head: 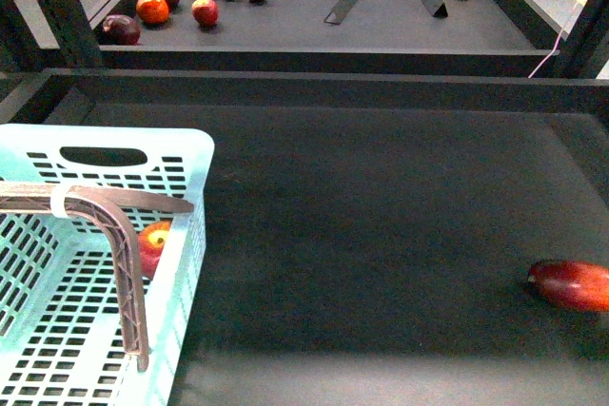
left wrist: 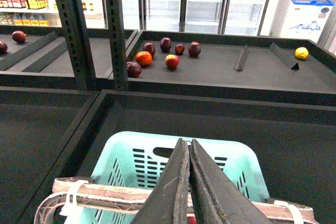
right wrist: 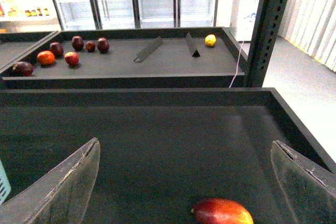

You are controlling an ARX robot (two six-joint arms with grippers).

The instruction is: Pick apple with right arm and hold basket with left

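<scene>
Mint-blue plastic fills your lower left in the front view, where the basket (head: 186,154) sits on the dark tray with the apple (head: 152,247) inside it, partly behind the brown handle (head: 119,235). Your left gripper (left wrist: 189,182) hangs above that handle with its jaws pressed together on nothing, while your right gripper (right wrist: 184,182) hovers wide open and empty over the maroon oval fruit (right wrist: 222,211) lying on the tray; no readable writing shows anywhere

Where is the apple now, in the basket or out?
In: the apple lies on the basket floor, behind the handle.
</scene>
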